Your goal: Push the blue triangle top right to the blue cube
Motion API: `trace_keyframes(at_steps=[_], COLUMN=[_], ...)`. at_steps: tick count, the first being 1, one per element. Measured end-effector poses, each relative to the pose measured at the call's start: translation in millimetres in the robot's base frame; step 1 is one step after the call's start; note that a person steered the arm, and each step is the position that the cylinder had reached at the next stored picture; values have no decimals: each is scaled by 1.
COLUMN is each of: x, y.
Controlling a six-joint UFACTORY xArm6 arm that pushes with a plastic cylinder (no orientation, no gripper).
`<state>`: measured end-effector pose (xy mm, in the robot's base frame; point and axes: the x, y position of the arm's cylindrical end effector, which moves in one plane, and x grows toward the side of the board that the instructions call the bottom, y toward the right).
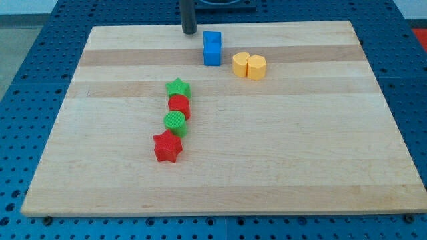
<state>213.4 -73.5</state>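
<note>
Eight blocks lie on the wooden board (280, 167): one blue triangle, one blue cube, one yellow heart-like block (249, 66), one yellow hexagon, one green star (178, 87), one red cylinder (179, 105), one green cylinder (175, 122), one red star (167, 147). The blue blocks are near the view's top; their row runs top to bottom, and they touch. My tip (190, 31) is a bare rod, just left of them.

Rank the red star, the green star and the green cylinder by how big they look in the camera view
1. red star, clearly largest, though it also lies nearest the view's bottom, so nearness may add to it.
2. green star and green cylinder look about alike; I would not rank them.
</note>
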Motion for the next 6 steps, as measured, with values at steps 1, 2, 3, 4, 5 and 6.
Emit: trace_keyframes(at_steps=[1,2,3,4,5,6], x=[2,15,25,31,31,31], y=[2,20,51,83,120,138])
